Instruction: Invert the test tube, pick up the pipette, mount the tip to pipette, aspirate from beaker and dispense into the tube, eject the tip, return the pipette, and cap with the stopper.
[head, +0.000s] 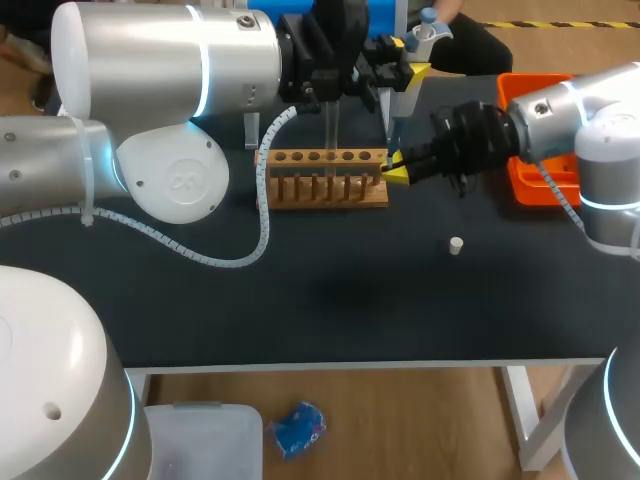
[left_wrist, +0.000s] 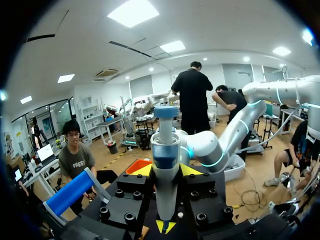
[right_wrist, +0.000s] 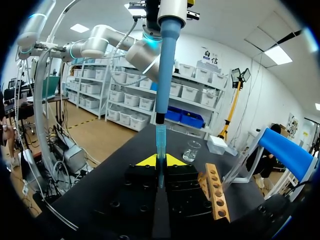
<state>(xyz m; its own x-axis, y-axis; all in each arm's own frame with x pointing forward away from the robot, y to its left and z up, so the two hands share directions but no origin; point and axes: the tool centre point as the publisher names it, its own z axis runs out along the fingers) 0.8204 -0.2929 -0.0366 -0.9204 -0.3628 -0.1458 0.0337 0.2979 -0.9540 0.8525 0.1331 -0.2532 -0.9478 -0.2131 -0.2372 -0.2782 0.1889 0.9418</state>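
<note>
My left gripper holds the pipette upright above the right end of the wooden rack; its fingers are shut on the pipette body. The pipette's blue shaft ends in a pale tip. That tip points straight down between the yellow tips of my right gripper. My right gripper sits beside the rack's right end, shut on the pipette's pale tip. A small white stopper lies on the black table. The glass beaker stands beyond the rack.
An orange tray sits at the table's right edge behind my right arm. The pipette stand with a blue bar stands behind the rack. My left arm's large links cover the table's left side.
</note>
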